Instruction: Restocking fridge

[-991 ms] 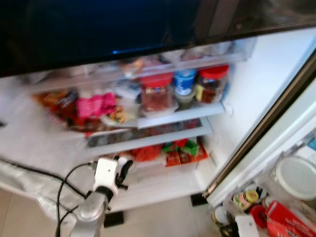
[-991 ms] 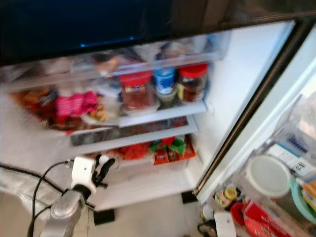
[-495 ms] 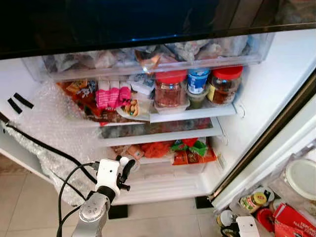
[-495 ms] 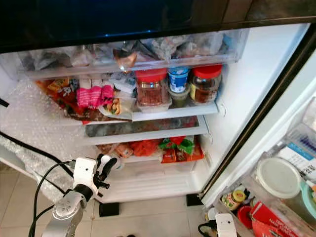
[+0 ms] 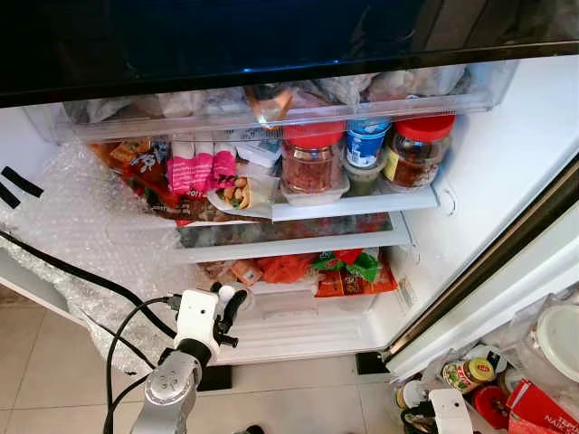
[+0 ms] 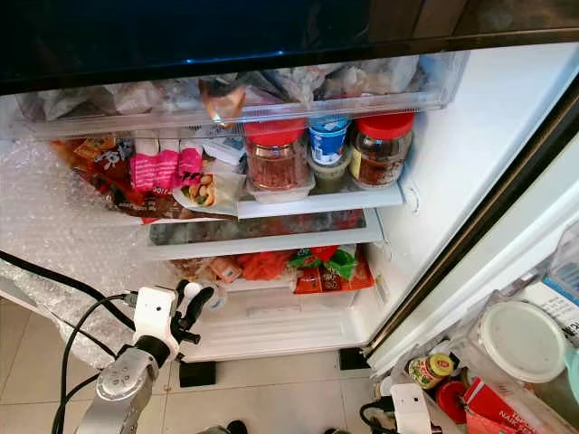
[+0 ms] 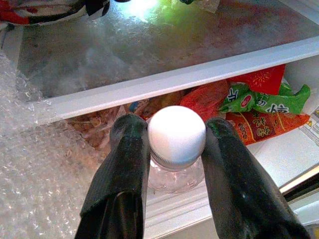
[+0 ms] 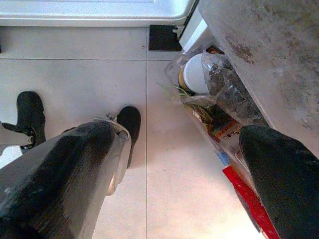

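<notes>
From the head, the left gripper (image 5: 224,303) is raised before the open fridge (image 5: 488,172), carrying a small bottle (image 5: 226,294) toward the lower shelf (image 5: 298,244) just ahead. Its wrist view shows the fingers (image 7: 124,164) pinching the white-capped bottle; next comes easing it forward onto bare shelf space. The right gripper (image 8: 174,164) hangs spread above the floor.

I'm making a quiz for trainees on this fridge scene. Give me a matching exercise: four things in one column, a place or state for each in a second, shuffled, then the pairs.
Things:
1. bottle
2. right claw
3. red-lidded jars
4. green packets

Places or states:
A. on the upper shelf
B. open, above the floor tiles
C. on the lower shelf
D. gripped at the cap by the left claw

Pairs: 1-D, 2-B, 3-A, 4-C
</notes>
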Controlling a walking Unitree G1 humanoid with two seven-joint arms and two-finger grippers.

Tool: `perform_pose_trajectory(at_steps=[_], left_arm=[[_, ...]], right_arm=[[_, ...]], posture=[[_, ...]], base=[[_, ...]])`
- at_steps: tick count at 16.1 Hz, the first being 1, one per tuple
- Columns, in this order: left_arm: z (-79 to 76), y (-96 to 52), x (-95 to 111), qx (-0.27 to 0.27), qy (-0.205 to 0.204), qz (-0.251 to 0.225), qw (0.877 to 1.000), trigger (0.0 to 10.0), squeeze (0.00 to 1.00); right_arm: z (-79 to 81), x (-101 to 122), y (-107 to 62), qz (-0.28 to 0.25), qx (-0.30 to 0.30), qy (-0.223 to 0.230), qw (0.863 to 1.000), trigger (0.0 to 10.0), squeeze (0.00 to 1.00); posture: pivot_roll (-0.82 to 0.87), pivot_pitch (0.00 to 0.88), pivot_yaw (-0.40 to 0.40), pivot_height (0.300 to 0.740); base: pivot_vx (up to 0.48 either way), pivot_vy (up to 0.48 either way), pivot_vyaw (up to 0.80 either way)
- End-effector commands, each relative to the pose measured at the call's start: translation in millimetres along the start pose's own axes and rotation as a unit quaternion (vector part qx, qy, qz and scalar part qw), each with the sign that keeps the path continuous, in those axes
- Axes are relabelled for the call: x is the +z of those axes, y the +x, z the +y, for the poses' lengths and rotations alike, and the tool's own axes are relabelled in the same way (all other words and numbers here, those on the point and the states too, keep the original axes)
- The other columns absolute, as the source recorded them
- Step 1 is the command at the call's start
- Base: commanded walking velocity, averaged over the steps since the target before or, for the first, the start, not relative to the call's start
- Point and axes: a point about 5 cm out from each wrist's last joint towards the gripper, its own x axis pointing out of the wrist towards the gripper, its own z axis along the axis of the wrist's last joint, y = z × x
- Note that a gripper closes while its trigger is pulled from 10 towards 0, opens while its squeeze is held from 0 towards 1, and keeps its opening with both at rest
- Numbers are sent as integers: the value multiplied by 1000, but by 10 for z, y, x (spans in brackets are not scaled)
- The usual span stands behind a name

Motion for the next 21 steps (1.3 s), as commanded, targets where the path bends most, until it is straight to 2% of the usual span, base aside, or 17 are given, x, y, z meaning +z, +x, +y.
perform_pose_trajectory(at_steps=[1, 7, 12, 15, 18, 21], left_arm=[[33, -35, -9, 2, 6, 3, 1000, 10000, 0], [14, -3, 16, -3, 12, -1, 1000, 10000, 0], [-2, 0, 21, -5, 18, 0, 1000, 10000, 0], [-6, -2, -2, -5, 22, 6, 1000, 10000, 0], [-6, 29, 14, -7, 24, 6, 1000, 10000, 0], [-8, 38, 36, -6, 30, -1, 1000, 10000, 0]], right_arm=[[5, -109, -23, 16, 2, -1, 1000, 10000, 0], [29, -139, -25, 21, 3, -6, 1000, 10000, 0], [31, -153, -30, 20, 2, -3, 1000, 10000, 0], [26, -163, -31, 25, 1, -6, 1000, 10000, 0], [10, -150, -27, 32, 0, -35, 999, 10000, 0], [13, -147, -26, 31, 1, -24, 999, 10000, 0]], posture=[[2, 191, 36, 731], [0, 158, 44, 683], [-1, 141, 42, 683], [-3, 130, 42, 653], [-5, 134, 41, 653], [-9, 141, 38, 653]], base=[[0, 0, 0], [0, 0, 0], [0, 0, 0], [0, 0, 0], [0, 0, 0], [0, 0, 0]])
